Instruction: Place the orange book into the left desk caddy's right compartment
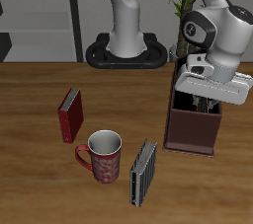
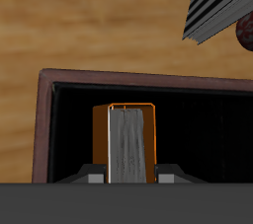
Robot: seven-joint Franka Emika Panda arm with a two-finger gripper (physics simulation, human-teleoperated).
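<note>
Wooden bench [image 1: 40,169] carries a red book [image 1: 69,115], a mug [image 1: 103,156] and a striped book [image 1: 144,172], with the caddy [image 1: 193,129] set far from them at the other side. Directly over the caddy hangs the pincer [image 1: 206,103], clamped on the orange book [image 2: 126,141], which stands upright below it, long axis vertical, inside the caddy walls. From the wrist view the book seems to sit in a wide open section, likely the right compartment [image 2: 203,134], so the coming move is probably a straight release.

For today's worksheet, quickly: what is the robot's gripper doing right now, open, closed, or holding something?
Gripper: closed on the orange book, holding it upright inside the caddy.
</note>
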